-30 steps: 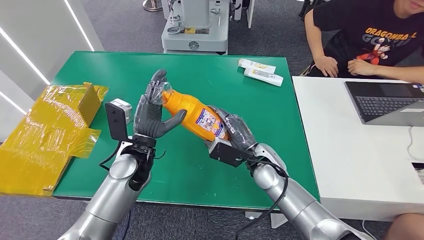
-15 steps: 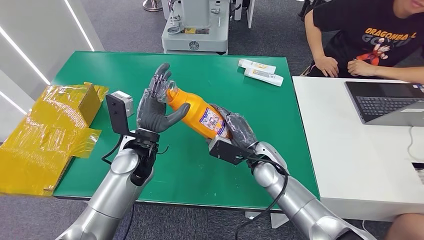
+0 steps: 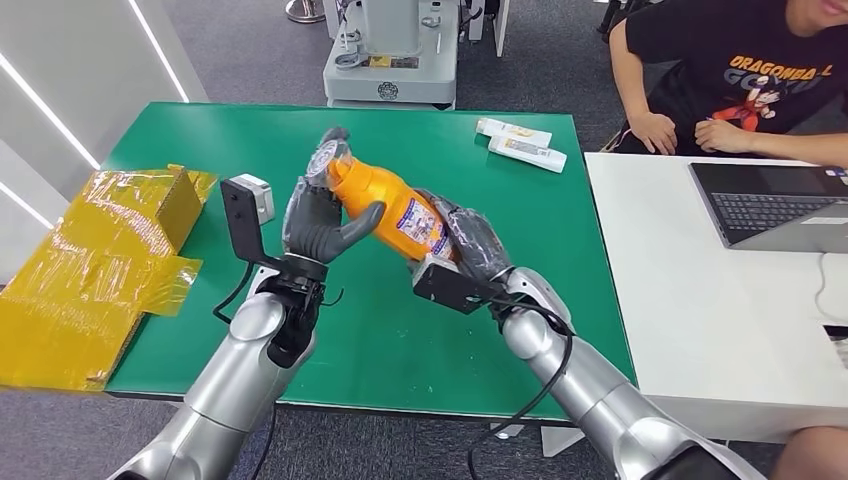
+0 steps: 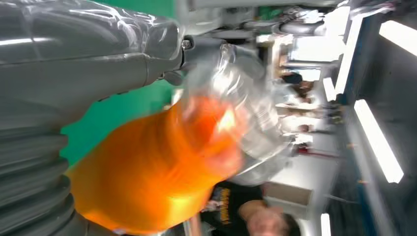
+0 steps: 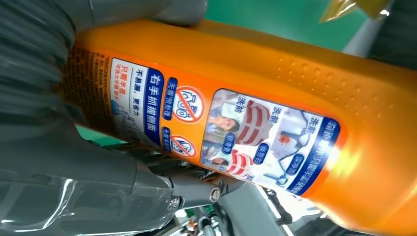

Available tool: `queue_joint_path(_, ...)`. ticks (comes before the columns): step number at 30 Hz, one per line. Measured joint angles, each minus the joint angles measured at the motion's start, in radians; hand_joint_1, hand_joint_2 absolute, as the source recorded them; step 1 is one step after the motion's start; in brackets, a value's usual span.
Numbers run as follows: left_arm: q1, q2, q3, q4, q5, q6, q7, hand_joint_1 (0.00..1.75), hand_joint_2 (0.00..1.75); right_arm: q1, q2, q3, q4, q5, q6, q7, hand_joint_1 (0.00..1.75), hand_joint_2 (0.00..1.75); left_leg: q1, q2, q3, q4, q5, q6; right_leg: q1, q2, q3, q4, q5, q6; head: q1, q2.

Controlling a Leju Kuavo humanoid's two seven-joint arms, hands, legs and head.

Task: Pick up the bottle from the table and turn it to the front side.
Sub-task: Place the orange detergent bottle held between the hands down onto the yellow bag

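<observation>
The right hand holds the orange bottle (image 3: pixel 395 212) above the green tabletop (image 3: pixel 500 290).
Right hand (image 3: pixel 468 245) wraps its base; left hand (image 3: pixel 318 215) is open by its neck; two tubes (image 3: pixel 520 144) lie close together.

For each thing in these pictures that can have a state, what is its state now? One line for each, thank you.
orange bottle: lifted off the table, tilted, label showing
left hand: open, by the bottle's neck end
right hand: holds the bottle's base end
laptop: open
two tubes: lying flat on the green table

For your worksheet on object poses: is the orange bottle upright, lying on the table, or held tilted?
Held tilted. The bottle is above the table, its cap end raised at the left hand and its base lower in the right hand.
</observation>
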Motion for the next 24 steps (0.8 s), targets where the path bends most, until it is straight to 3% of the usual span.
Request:
queue_joint_path(18, 0.012, 0.009, -0.02, 0.025, 0.016, 0.008, -0.002, 0.0, 1.75, -0.017, 0.031, 0.011, -0.001, -0.01, 0.001, 0.001, 1.75, 1.75, 0.0, 0.0, 0.0, 0.0, 0.0, 0.0, 0.0, 0.0, 0.0, 0.0, 0.0, 0.0, 0.0, 0.0)
queue_joint_path(19, 0.013, 0.009, -0.02, 0.026, 0.017, 0.009, -0.003, 0.22, 1.75, -0.017, 0.031, 0.011, -0.001, -0.01, 0.002, 0.001, 1.75, 1.75, 0.0, 0.0, 0.0, 0.0, 0.0, 0.0, 0.0, 0.0, 0.0, 0.0, 0.0, 0.0, 0.0, 0.0)
queue_joint_path(22, 0.013, 0.009, -0.02, 0.026, 0.019, 0.015, -0.01, 1.51, 1.75, -0.015, 0.032, 0.011, -0.001, -0.01, 0.005, 0.002, 1.75, 1.75, 0.0, 0.0, 0.0, 0.0, 0.0, 0.0, 0.0, 0.0, 0.0, 0.0, 0.0, 0.0, 0.0, 0.0)
queue_joint_path(23, 0.013, 0.009, -0.02, 0.026, 0.021, 0.018, -0.013, 1.72, 1.75, -0.014, 0.032, 0.011, -0.001, -0.011, 0.006, 0.002, 1.75, 1.75, 0.0, 0.0, 0.0, 0.0, 0.0, 0.0, 0.0, 0.0, 0.0, 0.0, 0.0, 0.0, 0.0, 0.0)
queue_joint_path(24, 0.013, 0.009, -0.02, 0.026, 0.023, 0.021, -0.016, 1.73, 1.75, -0.012, 0.032, 0.011, 0.0, -0.013, 0.006, 0.002, 1.75, 1.75, 0.0, 0.0, 0.0, 0.0, 0.0, 0.0, 0.0, 0.0, 0.0, 0.0, 0.0, 0.0, 0.0, 0.0)
